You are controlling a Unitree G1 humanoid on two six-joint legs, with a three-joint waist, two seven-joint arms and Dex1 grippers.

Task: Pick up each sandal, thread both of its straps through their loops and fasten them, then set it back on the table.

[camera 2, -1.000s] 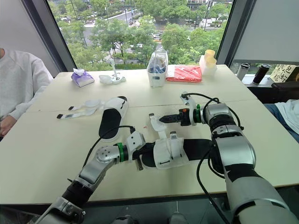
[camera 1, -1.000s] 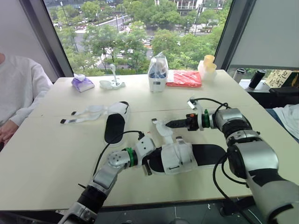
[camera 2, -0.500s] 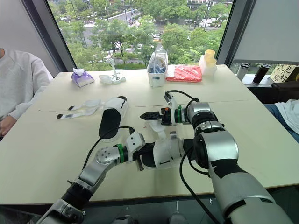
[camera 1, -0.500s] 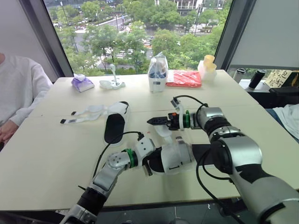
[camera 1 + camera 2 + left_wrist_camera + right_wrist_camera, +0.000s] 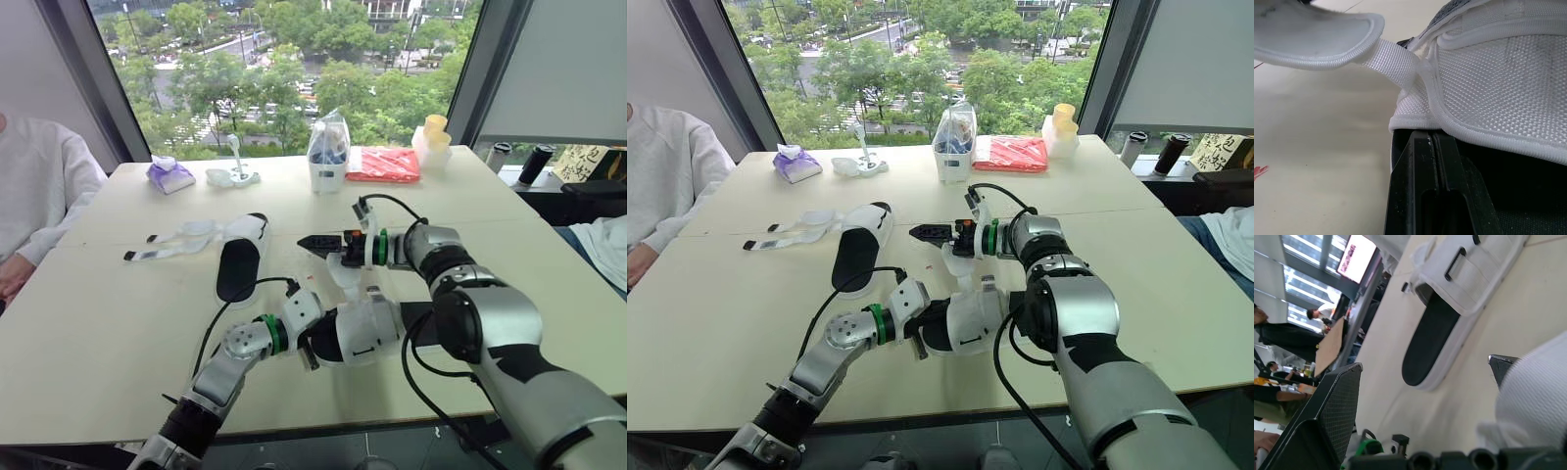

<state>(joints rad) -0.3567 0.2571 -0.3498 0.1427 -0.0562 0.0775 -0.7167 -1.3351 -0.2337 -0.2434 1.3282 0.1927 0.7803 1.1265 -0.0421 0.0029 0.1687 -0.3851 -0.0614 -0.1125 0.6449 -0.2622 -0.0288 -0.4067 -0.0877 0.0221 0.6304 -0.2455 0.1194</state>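
At the front of the surface (image 5: pixel 108 323), a white sandal (image 5: pixel 370 331) lies with the left gripper (image 5: pixel 313 345) at its toe end, jaws pressed together and tucked under the woven upper. Its loose strap (image 5: pixel 343 276) rises toward the right gripper (image 5: pixel 312 240), which hovers above with jaws wide, the strap beside one of them. A second sandal (image 5: pixel 241 262) rests well apart toward the left, straps spread.

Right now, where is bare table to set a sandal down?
Bare: the near-left table corner, before the far sandal, and the right end, nearer than the cups. Crowded: the middle, around the near sandal, and the window edge with tissues, tub, red packet.
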